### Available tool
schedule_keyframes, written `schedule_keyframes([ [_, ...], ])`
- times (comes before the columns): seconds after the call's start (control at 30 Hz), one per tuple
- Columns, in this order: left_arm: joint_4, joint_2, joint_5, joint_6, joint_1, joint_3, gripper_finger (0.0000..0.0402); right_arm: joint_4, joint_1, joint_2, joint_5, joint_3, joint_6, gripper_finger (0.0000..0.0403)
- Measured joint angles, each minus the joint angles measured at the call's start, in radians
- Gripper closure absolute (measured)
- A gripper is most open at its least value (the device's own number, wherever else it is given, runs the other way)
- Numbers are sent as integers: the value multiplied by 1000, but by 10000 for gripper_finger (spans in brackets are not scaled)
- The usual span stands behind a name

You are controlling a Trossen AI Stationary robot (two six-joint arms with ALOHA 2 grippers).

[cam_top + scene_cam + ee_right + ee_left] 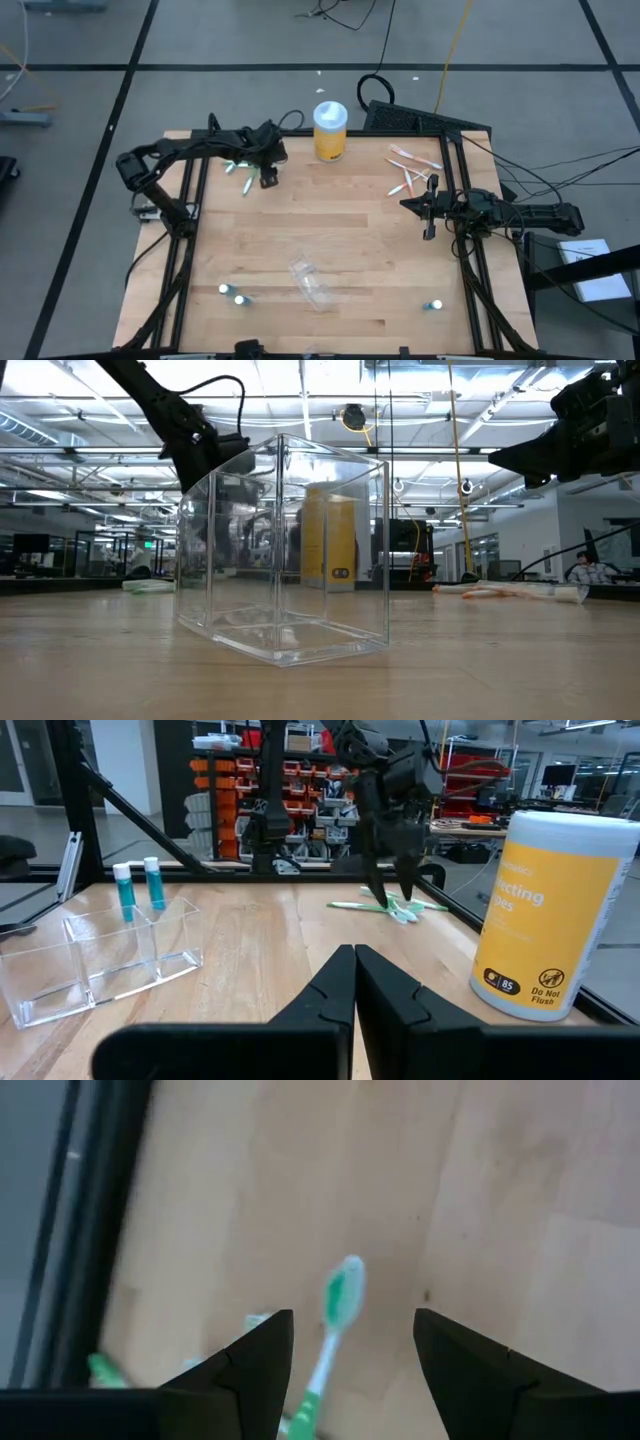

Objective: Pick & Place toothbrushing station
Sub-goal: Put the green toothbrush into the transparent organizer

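The table (pixel 350 250) is big, flat and made of pale wood with fine lines in it. Its near edge is cut off in the high view.

The left arm (pixel 170 160) is dark and bent, reaching over the far left part of the table. The right arm (pixel 520 212) lies along the right side.

The jar (pixel 330 130) is round and yellow with a white lid. It stands at the far edge. In the low view it shows only through the station's clear walls.

The station (pixel 311 283) is a small clear plastic box with flat walls and sharp corners. It sits near the front middle of the table, far from both arms. From above it is very hard to see, just a faint glassy shape. Its long side runs at a slant, from far left to near right.

The left gripper (pixel 268 178) hangs over green toothbrushes (pixel 243 180), with its fingers (pixel 250 1370) spread apart and nothing between them. One brush (pixel 335 1320) shows blurry in the gap.

The right gripper (pixel 429 214) has its fingers pressed together and holds nothing. Pink toothbrushes (pixel 412 170) lie just beyond it.
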Motion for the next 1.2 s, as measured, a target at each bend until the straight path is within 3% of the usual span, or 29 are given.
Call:
schedule_keyframes([
  [0.33,37,94,27,21,0,0,186,0,0,0,0,0,0,399],
  [0.87,55,138,33,44,-5,2,188,0,0,0,0,0,0,399],
  [1.2,52,139,38,20,-5,0,281,0,0,0,0,0,0,399],
])
